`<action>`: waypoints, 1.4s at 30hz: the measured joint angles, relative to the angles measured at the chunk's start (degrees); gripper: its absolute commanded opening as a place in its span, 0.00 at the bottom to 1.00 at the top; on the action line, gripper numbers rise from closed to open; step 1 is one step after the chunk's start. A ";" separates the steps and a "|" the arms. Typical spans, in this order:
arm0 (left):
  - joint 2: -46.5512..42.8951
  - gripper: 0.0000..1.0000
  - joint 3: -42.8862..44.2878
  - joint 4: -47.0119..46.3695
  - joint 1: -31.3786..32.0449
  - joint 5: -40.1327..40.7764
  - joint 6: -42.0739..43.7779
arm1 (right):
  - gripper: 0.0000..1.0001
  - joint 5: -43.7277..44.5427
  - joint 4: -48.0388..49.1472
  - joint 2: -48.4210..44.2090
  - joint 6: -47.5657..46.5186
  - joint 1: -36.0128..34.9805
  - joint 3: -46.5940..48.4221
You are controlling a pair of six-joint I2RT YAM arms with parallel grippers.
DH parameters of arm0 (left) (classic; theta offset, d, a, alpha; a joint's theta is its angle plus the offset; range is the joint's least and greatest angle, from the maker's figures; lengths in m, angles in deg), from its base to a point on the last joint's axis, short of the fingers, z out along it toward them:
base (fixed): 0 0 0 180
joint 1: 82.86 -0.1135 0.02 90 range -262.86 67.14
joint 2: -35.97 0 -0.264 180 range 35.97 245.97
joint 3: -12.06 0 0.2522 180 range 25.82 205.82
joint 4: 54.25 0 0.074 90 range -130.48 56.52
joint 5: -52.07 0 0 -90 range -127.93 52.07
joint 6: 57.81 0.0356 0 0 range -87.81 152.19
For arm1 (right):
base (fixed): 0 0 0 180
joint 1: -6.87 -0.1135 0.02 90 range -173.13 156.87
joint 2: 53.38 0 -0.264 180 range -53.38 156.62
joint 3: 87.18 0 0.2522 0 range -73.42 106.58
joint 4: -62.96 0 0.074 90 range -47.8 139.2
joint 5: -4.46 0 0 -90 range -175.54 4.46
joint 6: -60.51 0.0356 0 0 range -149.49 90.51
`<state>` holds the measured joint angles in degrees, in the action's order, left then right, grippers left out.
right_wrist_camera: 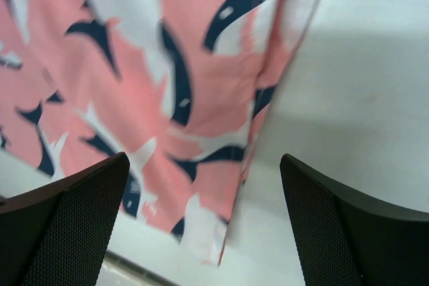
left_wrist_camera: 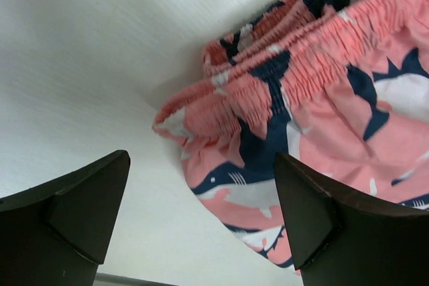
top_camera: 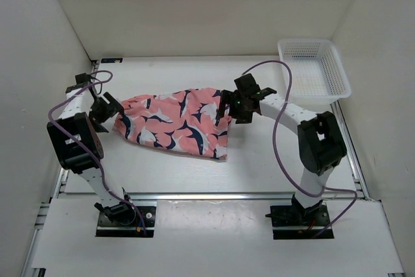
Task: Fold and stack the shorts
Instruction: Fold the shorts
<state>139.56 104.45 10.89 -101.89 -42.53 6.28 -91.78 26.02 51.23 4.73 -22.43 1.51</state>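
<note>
Shorts (top_camera: 176, 123) lie between left end effector (top_camera: 110, 109) and right end effector (top_camera: 225, 108) — both spread, empty

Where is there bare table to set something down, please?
Bare table runs behind the shorts toward the back wall, and in front of them toward the arm bases. The middle is crowded: the left gripper and right gripper flank the shorts, and the basket fills the far right corner.
</note>
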 measured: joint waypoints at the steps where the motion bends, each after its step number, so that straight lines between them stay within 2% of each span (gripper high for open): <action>1: 0.81 0.98 0.02 -0.70 -0.02 -0.09 0.09 | 0.97 0.15 -0.94 -1.33 -0.20 -0.76 0.00; 5: 6.03 0.91 1.25 -3.28 -0.20 -3.39 1.14 | 0.97 0.72 -4.07 -8.81 -0.59 -2.34 -0.13; 9: 11.45 0.73 2.40 -4.11 -0.13 -8.41 1.29 | 0.97 1.68 -5.57 -18.14 -0.81 -1.70 -1.16; 14: 13.20 0.10 3.30 -6.71 1.57 -10.47 -0.04 | 0.97 2.21 -7.39 -25.88 -0.79 -0.22 -3.13; 19: 13.51 0.10 4.44 -6.97 2.82 -8.11 -0.68 | 0.96 2.93 -10.27 -28.70 -0.83 1.09 -3.52; 23: 10.75 0.10 6.51 -3.87 4.22 0.17 -0.70 | 0.96 3.41 -12.04 -30.18 -1.16 2.25 -3.52; 27: 3.87 0.10 11.58 0.35 8.31 10.54 0.07 | 0.96 3.65 -13.27 -31.28 -1.66 4.09 -3.54; 31: -4.26 0.10 18.47 5.11 17.46 20.81 0.09 | 0.96 3.98 -13.75 -31.39 -2.12 5.55 -3.58; 35: -9.64 0.10 21.66 9.07 28.83 29.27 -1.55 | 0.96 4.20 -14.05 -31.39 -2.67 6.32 -3.67; 38: -9.90 0.10 23.45 12.31 38.05 34.21 -3.30 | 0.96 4.20 -14.03 -31.45 -3.04 6.32 -4.33; 42: -4.90 0.10 27.19 16.52 47.50 39.63 -5.79 | 0.96 4.15 -14.19 -31.95 -3.13 6.32 -6.19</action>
<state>134.66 131.64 27.41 -54.39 -2.91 0.48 -87.63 11.84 19.28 1.60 -16.11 -4.67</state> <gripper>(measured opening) 0.255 0.963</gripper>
